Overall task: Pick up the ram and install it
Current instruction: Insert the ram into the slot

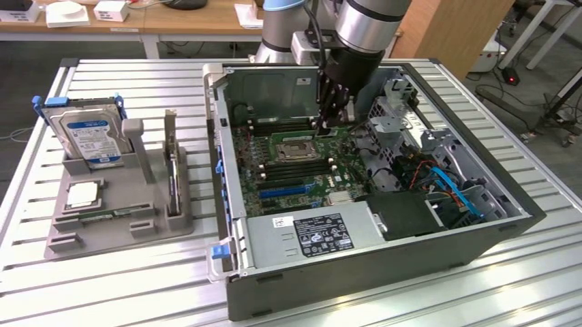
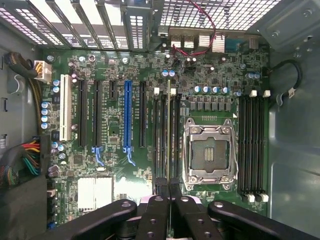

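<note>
The ram [image 2: 168, 131] is a thin stick seen edge-on, running along the dark memory slots [image 2: 161, 135] beside the empty processor socket [image 2: 206, 152]. My gripper [image 2: 169, 189] is shut on it, with the black fingers [image 2: 155, 210] pressed close on both sides. I cannot tell whether the ram sits in a slot or just above one. In the exterior view the gripper [image 1: 326, 121] reaches straight down into the open computer case [image 1: 364, 272], just behind the socket [image 1: 296, 148]. A second, similar stick [image 1: 171, 178] stands on edge in the grey holder [image 1: 182, 225] at the exterior view's left.
The holder also carries a silver hard drive [image 1: 91, 136] and a square processor chip [image 1: 82, 194]. Inside the case are expansion slots [image 2: 127, 117], another bank of memory slots [image 2: 252, 145], cable bundles [image 2: 27, 157], the power supply [image 1: 314, 235] and drive cages [image 1: 400, 116].
</note>
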You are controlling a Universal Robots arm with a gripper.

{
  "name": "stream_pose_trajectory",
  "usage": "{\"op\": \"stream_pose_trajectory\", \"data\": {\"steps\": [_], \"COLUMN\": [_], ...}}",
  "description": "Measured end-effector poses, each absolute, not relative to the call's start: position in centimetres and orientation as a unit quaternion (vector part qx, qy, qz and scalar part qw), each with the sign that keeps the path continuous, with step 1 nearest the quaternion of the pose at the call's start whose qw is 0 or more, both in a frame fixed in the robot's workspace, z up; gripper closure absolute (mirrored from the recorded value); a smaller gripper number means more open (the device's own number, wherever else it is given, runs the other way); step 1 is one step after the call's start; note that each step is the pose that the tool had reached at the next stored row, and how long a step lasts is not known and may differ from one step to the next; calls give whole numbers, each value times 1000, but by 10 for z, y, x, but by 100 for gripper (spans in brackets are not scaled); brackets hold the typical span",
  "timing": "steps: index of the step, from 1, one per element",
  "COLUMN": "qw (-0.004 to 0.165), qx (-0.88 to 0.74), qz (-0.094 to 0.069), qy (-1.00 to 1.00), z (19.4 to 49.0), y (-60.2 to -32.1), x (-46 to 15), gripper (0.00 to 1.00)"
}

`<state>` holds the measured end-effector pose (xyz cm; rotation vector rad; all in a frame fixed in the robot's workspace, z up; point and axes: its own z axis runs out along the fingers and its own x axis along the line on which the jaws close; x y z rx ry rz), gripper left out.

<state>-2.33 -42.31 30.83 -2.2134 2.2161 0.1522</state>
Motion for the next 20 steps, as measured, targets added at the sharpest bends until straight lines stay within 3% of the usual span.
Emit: {"op": "stream_pose_trajectory", "data": {"steps": [20], "qw": [3], "qx": [-706], "qz": [49], "qy": [707], "z": [299], "y": [-423], "x": [-23], "gripper": [89]}}
